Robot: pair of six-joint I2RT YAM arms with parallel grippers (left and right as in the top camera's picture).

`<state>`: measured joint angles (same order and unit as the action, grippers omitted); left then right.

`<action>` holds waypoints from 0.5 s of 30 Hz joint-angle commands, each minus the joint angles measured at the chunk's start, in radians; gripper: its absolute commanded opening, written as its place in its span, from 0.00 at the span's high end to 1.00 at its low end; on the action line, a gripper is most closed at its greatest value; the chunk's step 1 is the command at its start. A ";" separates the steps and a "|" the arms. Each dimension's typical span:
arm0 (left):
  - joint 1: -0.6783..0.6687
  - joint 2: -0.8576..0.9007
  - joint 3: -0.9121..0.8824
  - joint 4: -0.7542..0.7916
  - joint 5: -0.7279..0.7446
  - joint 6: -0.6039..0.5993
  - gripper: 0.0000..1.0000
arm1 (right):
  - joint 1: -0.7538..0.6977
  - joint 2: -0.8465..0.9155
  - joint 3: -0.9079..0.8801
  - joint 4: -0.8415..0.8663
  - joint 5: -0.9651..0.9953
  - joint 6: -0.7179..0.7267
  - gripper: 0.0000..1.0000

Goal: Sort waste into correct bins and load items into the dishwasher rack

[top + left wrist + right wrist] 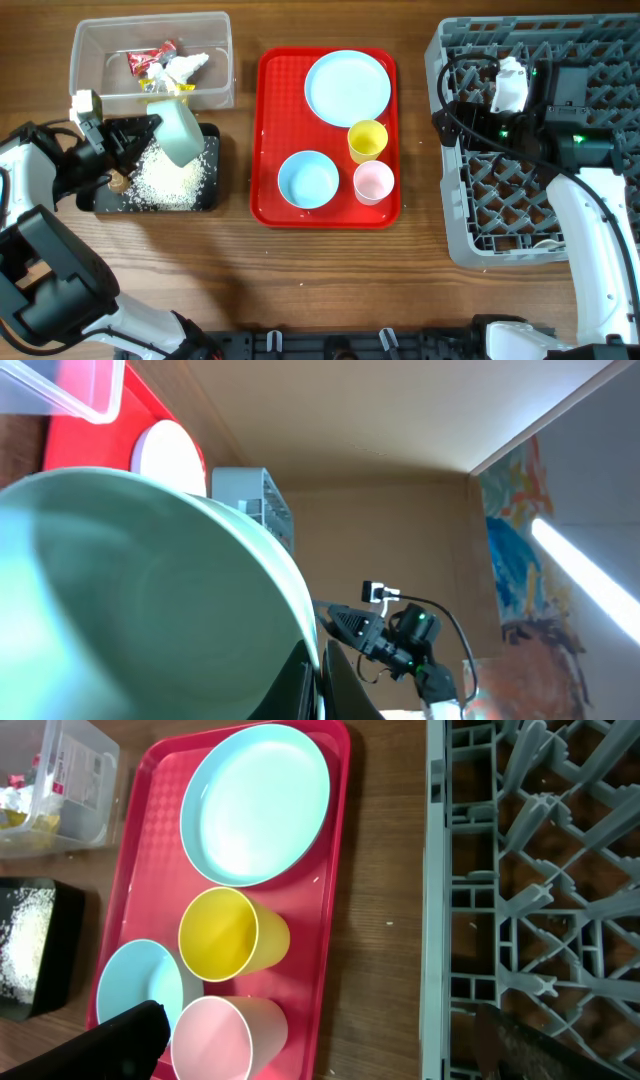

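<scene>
My left gripper [148,135] is shut on the rim of a light-blue bowl [182,130], held tilted over the black tray [100,203], which holds loose white rice [170,175] and a small brown bit [117,183]. In the left wrist view the bowl [150,590] fills the lower left of the frame, its rim pinched between the fingers [322,690]. The clear tub [90,45] holds tissue [185,68] and wrappers [150,60]. The plate [347,87], yellow cup [367,140], pink cup [373,182] and second bowl [308,180] sit on the red tray. My right gripper [447,115] is open and empty over the grey rack's [450,235] left edge.
The red tray [270,130] lies between the bins and the rack. The right wrist view shows the plate [255,800], yellow cup [225,935], pink cup [215,1038], bowl [140,985], rack pegs [520,870] and the spread fingers [325,1045].
</scene>
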<state>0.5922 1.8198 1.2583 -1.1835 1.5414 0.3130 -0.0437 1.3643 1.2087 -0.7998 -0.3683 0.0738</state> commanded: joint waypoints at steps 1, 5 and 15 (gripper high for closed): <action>-0.011 -0.011 -0.002 0.033 -0.020 0.030 0.96 | 0.004 0.005 0.006 0.002 0.011 -0.020 0.00; -0.181 -0.091 0.108 0.170 -0.119 -0.017 0.96 | 0.004 0.005 0.006 0.002 0.011 -0.020 0.00; -0.887 -0.084 0.222 0.504 -1.446 -0.212 0.96 | 0.004 0.005 0.006 -0.007 0.011 -0.020 0.00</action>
<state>-0.1761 1.6943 1.4666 -0.7216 0.5354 0.1062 -0.0437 1.3643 1.2087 -0.8078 -0.3645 0.0734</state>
